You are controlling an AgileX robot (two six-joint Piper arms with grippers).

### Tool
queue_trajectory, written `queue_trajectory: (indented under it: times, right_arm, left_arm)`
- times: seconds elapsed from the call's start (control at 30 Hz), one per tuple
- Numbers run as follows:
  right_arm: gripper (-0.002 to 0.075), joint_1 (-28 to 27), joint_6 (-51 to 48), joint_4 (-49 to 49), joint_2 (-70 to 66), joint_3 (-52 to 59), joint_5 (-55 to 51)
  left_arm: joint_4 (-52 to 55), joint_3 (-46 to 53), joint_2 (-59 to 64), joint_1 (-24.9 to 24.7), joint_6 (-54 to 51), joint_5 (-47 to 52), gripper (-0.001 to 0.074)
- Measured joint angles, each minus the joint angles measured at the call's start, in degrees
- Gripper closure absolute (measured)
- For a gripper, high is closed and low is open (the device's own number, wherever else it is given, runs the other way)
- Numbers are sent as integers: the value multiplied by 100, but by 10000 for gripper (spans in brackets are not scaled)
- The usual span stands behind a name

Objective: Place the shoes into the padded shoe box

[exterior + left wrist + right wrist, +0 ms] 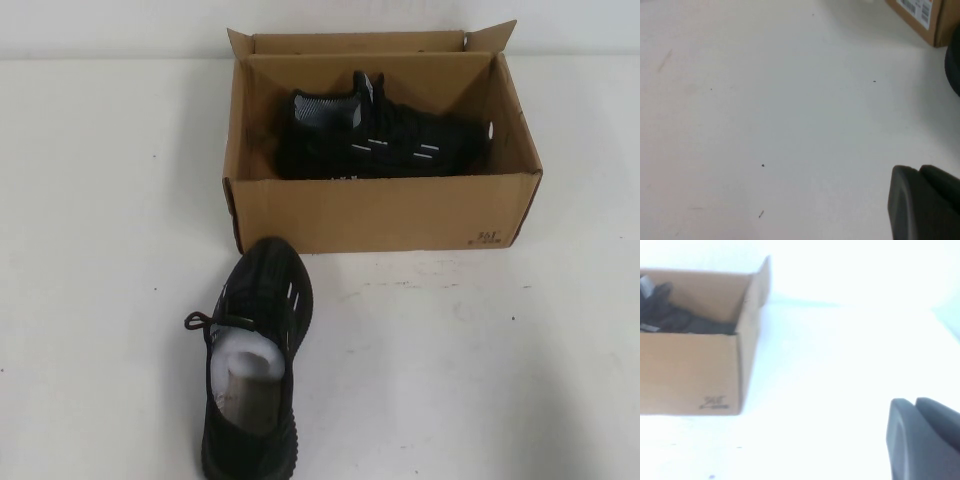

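The brown cardboard shoe box (380, 212) stands open at the back middle of the table. One black sneaker (385, 140) with white dashes lies on its side inside it. The other black sneaker (255, 355), with white paper stuffing, stands on the table in front of the box's left corner, toe towards the box. Neither gripper shows in the high view. My left gripper (917, 169) is shut and empty over bare table, with the box corner (925, 22) and a shoe edge (955, 70) ahead. My right gripper (914, 401) is shut and empty, to the right of the box (690, 372).
The white table (480, 380) stretches around the box and the shoe. The box's flaps (490, 38) stand up at the back corners. A white label (915, 7) is on the box's side.
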State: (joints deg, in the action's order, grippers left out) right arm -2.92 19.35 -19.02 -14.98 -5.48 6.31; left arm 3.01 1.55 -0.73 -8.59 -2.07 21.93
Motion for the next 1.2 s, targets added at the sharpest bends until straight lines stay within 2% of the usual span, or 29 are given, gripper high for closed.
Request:
queue_trajectory:
  times: [0.33, 0.63, 0.83, 0.9, 0.97, 1.03, 1.2]
  right_arm:
    - [731, -62, -10, -27, 1698, 718, -208]
    - [731, -62, -10, -27, 1714, 718, -184]
    - [731, -62, -26, -762, 1705, 718, -210]
    - [731, -62, -505, -159, 1705, 718, -376]
    - [731, -62, -1505, 855, 1705, 718, -686]
    - [731, -62, -2325, 1464, 1705, 718, -1084]
    - [731, -62, -2612, 1902, 1705, 718, -1916]
  left_arm:
    - [0, 0, 0, 0, 0, 0, 739]
    - [0, 0, 0, 0, 0, 0, 739]
    - [0, 0, 0, 0, 0, 0, 739]
    - [0, 0, 0, 0, 0, 0, 739]
    - [0, 0, 0, 0, 0, 0, 739]
    - [0, 0, 0, 0, 0, 0, 739]
    - [0, 0, 0, 0, 0, 0, 739]
